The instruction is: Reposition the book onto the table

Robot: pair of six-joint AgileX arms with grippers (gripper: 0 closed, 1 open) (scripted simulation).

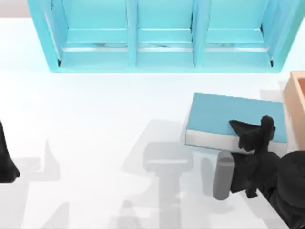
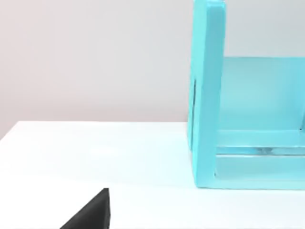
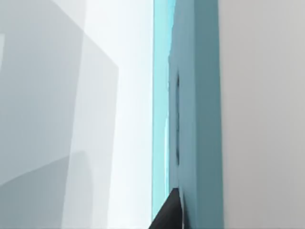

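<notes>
Teal book [image 1: 224, 114] lies flat on our white counter [image 1: 95, 119], right side, before the cyan shelf [image 1: 162, 38]; our right gripper [image 1: 255, 136] grasps its near edge, but lifting it and carrying it to the shelf remain. Left wrist view: shelf end; our left gripper parked, state unclear. Right wrist view: book's cover [image 3: 198, 119] close against one fingertip [image 3: 169, 214].

The table [image 1: 95, 124] is glossy smooth white; the book [image 1: 224, 114] has a plain matt teal cover; the shelf [image 1: 162, 38] looks glossy cyan.

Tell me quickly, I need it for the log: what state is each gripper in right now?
Left gripper: parked at the table's left edge; fingers cannot be told.
Right gripper: shut on the book, near the table's right side.
</notes>
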